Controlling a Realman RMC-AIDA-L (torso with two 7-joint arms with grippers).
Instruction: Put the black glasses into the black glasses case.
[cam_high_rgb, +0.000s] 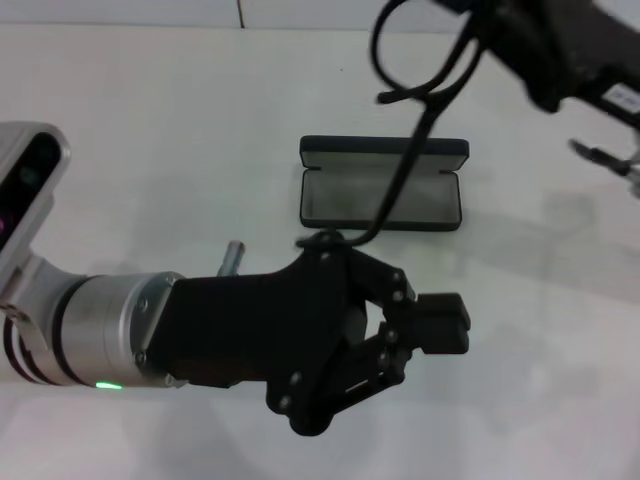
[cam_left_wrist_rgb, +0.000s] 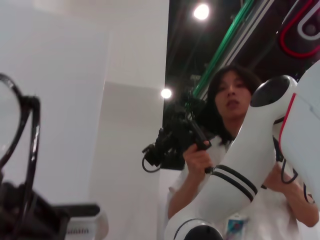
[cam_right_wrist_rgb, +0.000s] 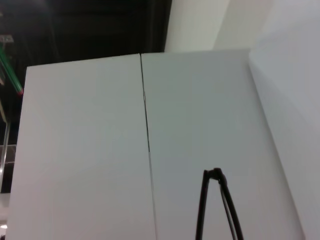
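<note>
Hanging from the right pincer at the frame end, the glasses sit above the open case on the surface, temple arms trailing to the left pincer, whose fingers look shut and empty. Judged light, thin and breakable, they are best held at the frame, not the lenses. Only the head view shows the case; the right wrist view shows just a hinge corner of the glasses.

Black glasses lifted above table, temple arms dangling; black glasses case open below, grey lining up.
</note>
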